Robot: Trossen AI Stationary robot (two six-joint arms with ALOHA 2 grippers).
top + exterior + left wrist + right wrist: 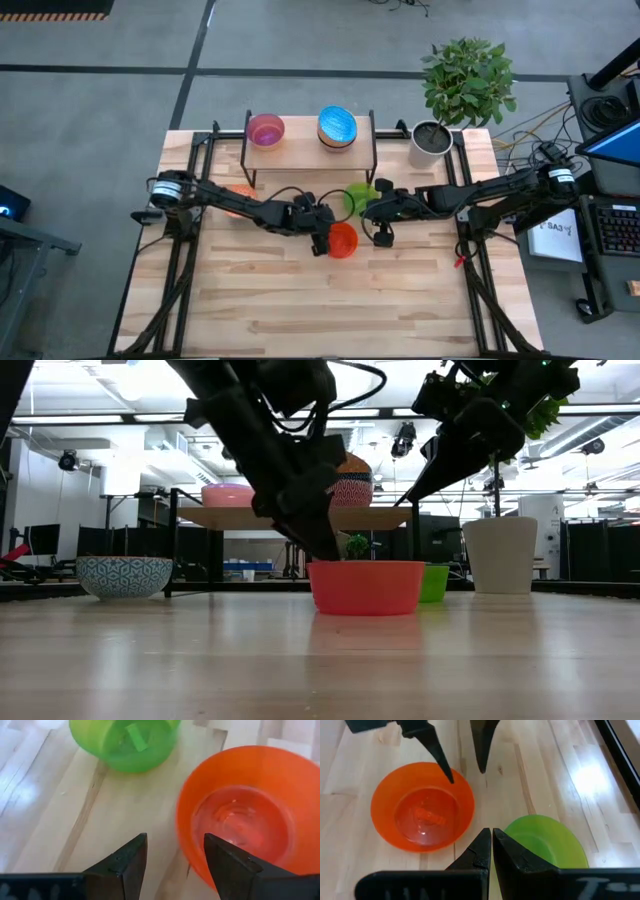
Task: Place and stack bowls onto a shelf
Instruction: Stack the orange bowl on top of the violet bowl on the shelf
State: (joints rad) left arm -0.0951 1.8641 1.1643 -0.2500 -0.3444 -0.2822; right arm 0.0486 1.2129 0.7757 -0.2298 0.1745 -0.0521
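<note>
A red bowl [343, 241] [240, 815] stands on its base on the table. My left gripper [175, 865] [322, 238] is open and points down at the bowl's near-left rim, one finger above the inside and one outside, touching nothing. A green bowl [360, 196] [542, 842] sits just beyond it. My right gripper [491, 837] [378, 215] is shut and hovers above the table between the two bowls. The shelf [310, 150] carries a purple bowl [265, 130] and a stack with a blue bowl [337, 126] on top. An orange bowl [240, 196] lies under the left arm.
A blue-and-white patterned bowl [123, 575] stands on the table in the low view. A pale plant pot [432, 141] with a leafy plant stands at the far right corner, beside the shelf. The near half of the table [330, 310] is bare wood.
</note>
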